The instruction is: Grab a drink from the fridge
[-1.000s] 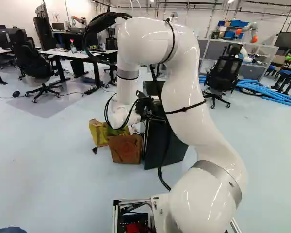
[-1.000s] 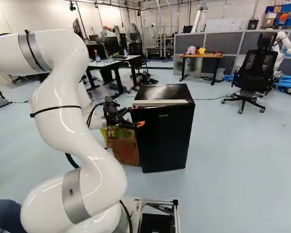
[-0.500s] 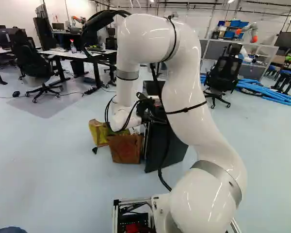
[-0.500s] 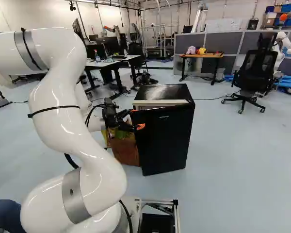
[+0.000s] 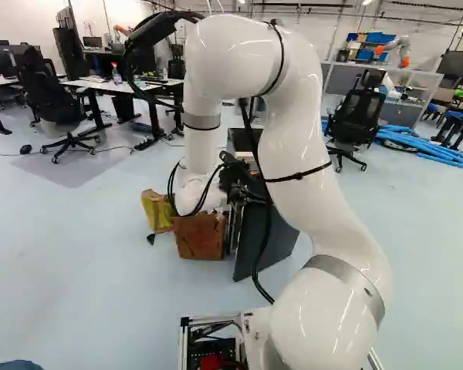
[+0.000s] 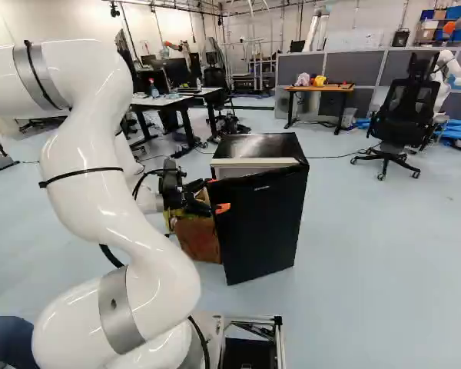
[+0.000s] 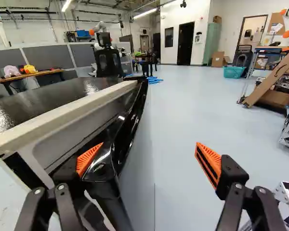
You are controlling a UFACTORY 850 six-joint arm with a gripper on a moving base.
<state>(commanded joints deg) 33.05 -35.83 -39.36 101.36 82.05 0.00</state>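
The small black fridge (image 6: 257, 144) stands ahead of the base, its door (image 6: 263, 231) partly open. At the door's free edge is my gripper (image 6: 217, 194), fingers wide apart. In the wrist view one finger of the gripper (image 7: 148, 161) is on the inner side of the door (image 7: 130, 127), its orange pad (image 7: 87, 158) close against the edge, between door and fridge body. The other finger stands well off the door's outer face. The pale rim (image 7: 62, 113) of the body shows beside the door. No drink is visible; the fridge's inside is mostly hidden.
A brown box (image 5: 199, 236) and a yellow bag (image 5: 157, 210) sit on the floor beside the fridge. An office chair (image 6: 404, 115) stands farther right, a wooden table (image 6: 320, 88) behind. Another robot (image 5: 396, 48) is in the far background.
The fridge door has swung farther open, its free edge coming nearer the base. My arm has drawn back with it, the finger staying behind the door edge. The base has not moved.
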